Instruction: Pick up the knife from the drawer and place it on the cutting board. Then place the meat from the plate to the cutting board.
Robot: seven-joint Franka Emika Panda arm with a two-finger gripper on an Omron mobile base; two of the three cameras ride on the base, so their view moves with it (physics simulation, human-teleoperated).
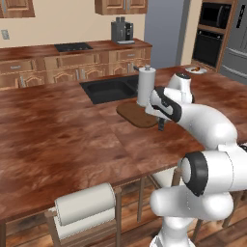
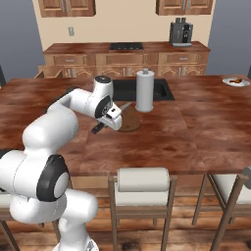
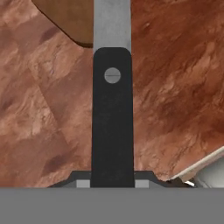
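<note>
Holding knife (image 3: 112,113) by dark handle, tool (image 3: 112,183) clamped on it, I hovered it over surface (image 3: 175,87) beside cutting board (image 3: 70,19). Judged it light, stiff, slim; handle grip kept blade clear.

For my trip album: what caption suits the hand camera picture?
Gripper holds the knife by its dark handle, blade reaching over the cutting board.

Paper towel roll (image 2: 144,90) upright beside sink (image 1: 108,89); coffee machine (image 2: 180,33), stove (image 1: 73,47) on rear counter.
</note>
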